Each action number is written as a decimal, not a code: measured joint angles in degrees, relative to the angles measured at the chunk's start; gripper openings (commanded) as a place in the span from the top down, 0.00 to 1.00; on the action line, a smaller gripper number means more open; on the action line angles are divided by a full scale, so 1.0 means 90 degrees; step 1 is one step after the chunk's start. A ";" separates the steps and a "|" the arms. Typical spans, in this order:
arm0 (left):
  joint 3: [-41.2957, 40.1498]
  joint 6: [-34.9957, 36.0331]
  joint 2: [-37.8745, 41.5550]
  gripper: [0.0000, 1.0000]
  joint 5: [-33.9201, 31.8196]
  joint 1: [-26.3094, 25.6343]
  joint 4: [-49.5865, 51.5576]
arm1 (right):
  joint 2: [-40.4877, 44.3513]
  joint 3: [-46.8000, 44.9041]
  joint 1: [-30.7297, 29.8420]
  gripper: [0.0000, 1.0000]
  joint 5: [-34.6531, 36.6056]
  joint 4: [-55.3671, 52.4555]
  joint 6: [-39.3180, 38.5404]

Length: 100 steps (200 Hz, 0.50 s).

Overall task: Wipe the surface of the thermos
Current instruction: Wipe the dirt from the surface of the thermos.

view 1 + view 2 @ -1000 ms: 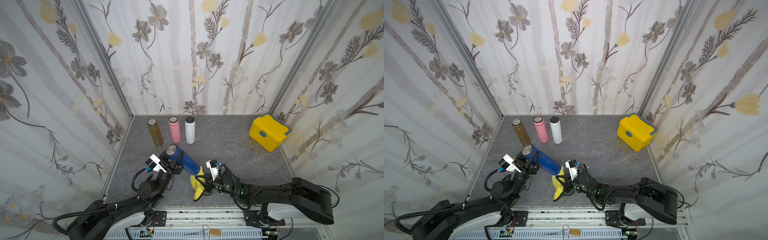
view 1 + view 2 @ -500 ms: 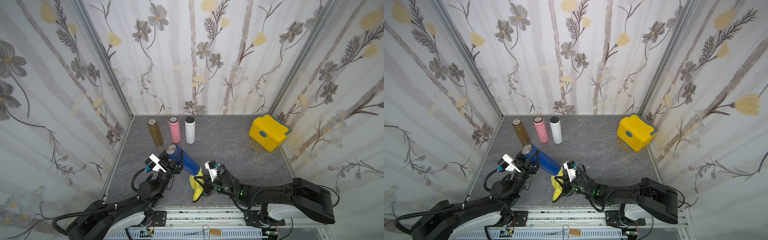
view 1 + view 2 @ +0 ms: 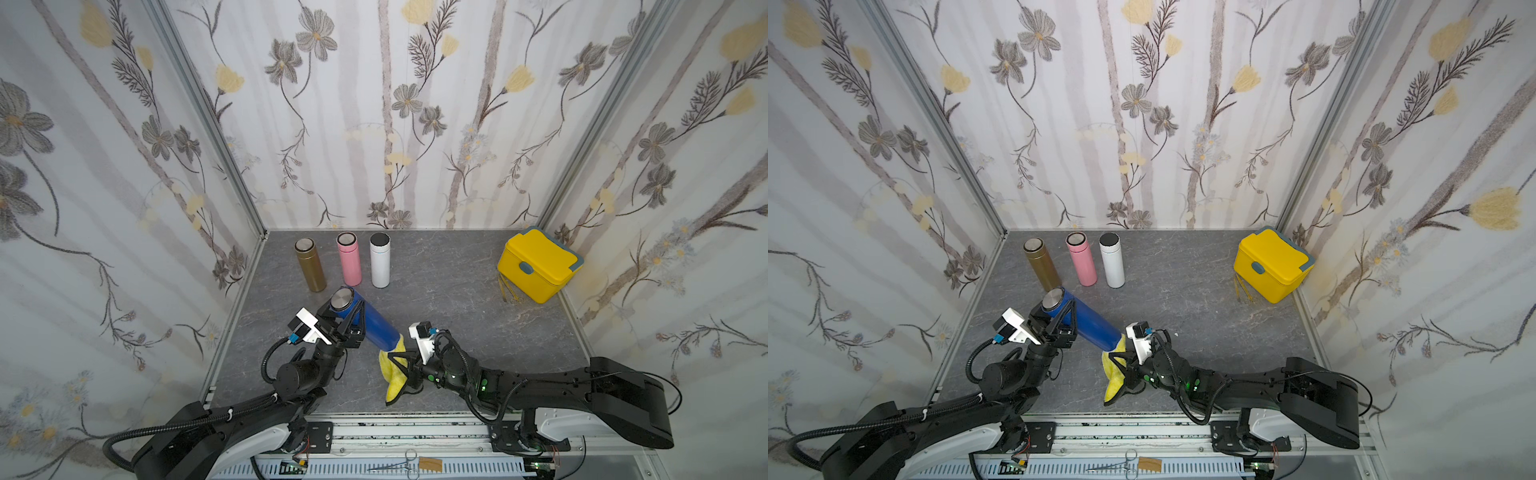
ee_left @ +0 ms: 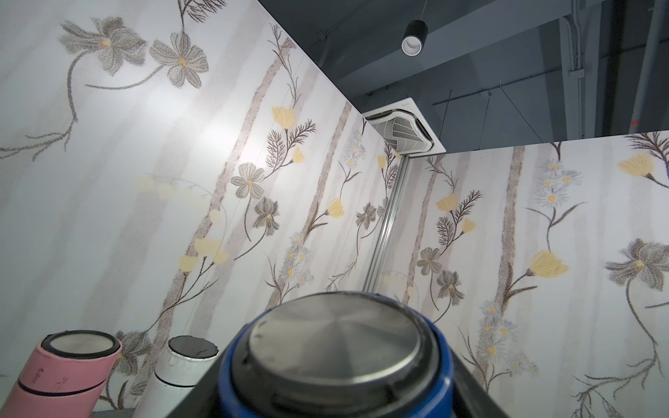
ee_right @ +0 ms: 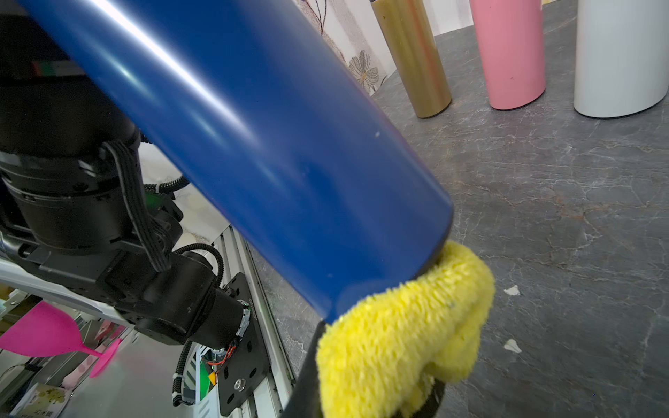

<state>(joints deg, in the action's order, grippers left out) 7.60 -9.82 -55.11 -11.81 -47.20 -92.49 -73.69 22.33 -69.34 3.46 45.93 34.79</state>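
Left claw (image 3: 351, 318) and right claw (image 3: 401, 365) both clamped, raised.

three flasks (image 3: 345, 262) behind tilted thermos (image 3: 370, 320), cloth (image 3: 392, 370) at its base

A dark grey, marble-veined stone-look tabletop (image 3: 436, 299) filled the floor of the booth. Three cylindrical flasks stood upright in a row near its back left corner: a gold metallic flask (image 3: 311, 265), a pink flask (image 3: 349, 258) and a white flask (image 3: 380, 259), close together but apart. A yellow lidded plastic box (image 3: 536, 264) sat in the back right corner. Two small pale scraps (image 5: 512, 318) lay on the surface.
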 measured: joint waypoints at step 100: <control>-0.0226 -0.0034 0.0197 1.00 0.0000 0.0000 0.0097 | -0.0724 -0.0255 0.0576 1.00 -0.0376 0.1107 0.0250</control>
<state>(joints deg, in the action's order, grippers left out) 5.56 -10.13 -53.34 -11.81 -47.20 -91.61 -80.20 20.03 -64.16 0.08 55.90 37.04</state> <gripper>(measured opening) 0.617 0.087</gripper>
